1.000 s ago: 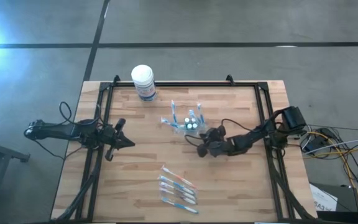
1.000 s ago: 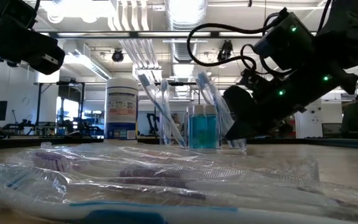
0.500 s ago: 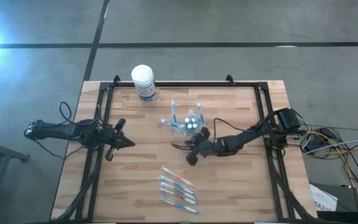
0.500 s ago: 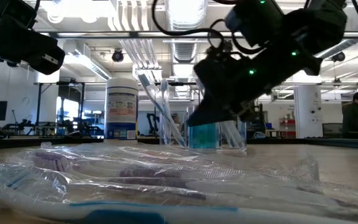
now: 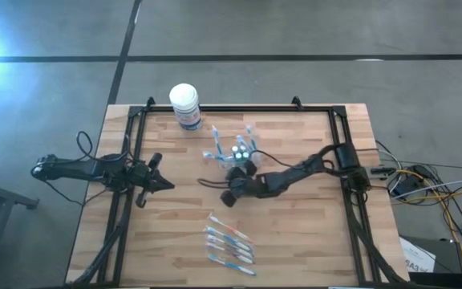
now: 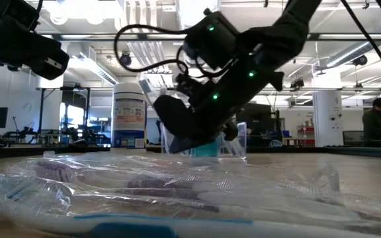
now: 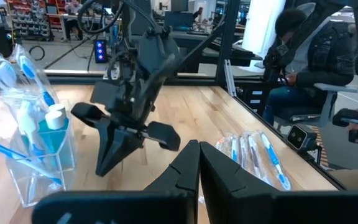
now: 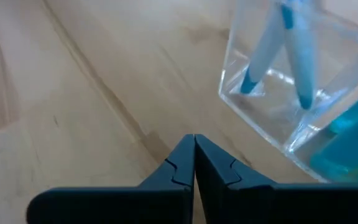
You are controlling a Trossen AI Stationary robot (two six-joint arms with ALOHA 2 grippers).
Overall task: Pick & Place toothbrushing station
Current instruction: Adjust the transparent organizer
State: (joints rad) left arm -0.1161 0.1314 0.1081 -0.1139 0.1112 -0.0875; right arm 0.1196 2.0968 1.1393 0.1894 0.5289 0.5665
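Just beyond my right gripper (image 8: pixel 194 146), whose fingers are pressed together and empty, stands the clear cup (image 8: pixel 303 87) with upright toothbrushes (image 8: pixel 272 50). My left gripper (image 5: pixel 165 184), also closed, waits well apart, so the right arm is nearer.

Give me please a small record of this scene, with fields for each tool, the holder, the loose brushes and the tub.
left tool: shut, empty, waiting at the table's left side
right tool: shut, empty, low over the wood beside the clear holder
clear holder: upright, with blue-and-white toothbrushes and a white-capped piece inside
wrapped toothbrushes: lying flat in a row near the front edge
white-lidded tub: upright at the back edge
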